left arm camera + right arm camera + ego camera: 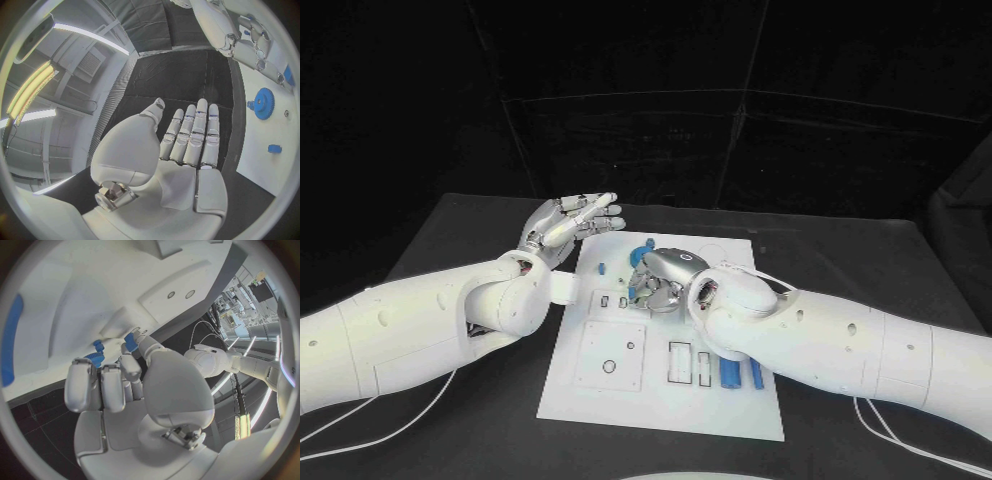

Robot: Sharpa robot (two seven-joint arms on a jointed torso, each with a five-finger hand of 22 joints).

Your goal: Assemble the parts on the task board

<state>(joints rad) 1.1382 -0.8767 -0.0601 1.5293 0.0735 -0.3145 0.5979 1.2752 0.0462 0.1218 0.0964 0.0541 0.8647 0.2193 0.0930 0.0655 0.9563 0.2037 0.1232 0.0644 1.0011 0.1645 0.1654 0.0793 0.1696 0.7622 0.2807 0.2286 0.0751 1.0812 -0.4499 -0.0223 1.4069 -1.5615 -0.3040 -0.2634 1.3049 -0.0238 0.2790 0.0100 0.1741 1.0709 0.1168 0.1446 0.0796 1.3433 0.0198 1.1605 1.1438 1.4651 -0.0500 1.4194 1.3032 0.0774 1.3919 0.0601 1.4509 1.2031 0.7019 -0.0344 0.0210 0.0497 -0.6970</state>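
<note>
At the far left corner of the task board (pixel 589 395), our left robot hand (pixel 570 222) hovers over the black counter (pixel 444 420) with its fingers spread and straight, holding nothing. Just beside it, a blue gear (pixel 263 103) sits on the board, with a small blue piece (pixel 274 148) near it. In the board's middle, our right robot hand (pixel 665 280) bends down with its fingers (pixel 94 387) curled around a small blue part (pixel 131 341); we cannot tell whether it truly pinches it. To seat a part well, we should probably lower slowly, keep it square to its socket, and hold the left hand clear. Two blue bars (pixel 731 374) lie farther right, by the near edge.
</note>
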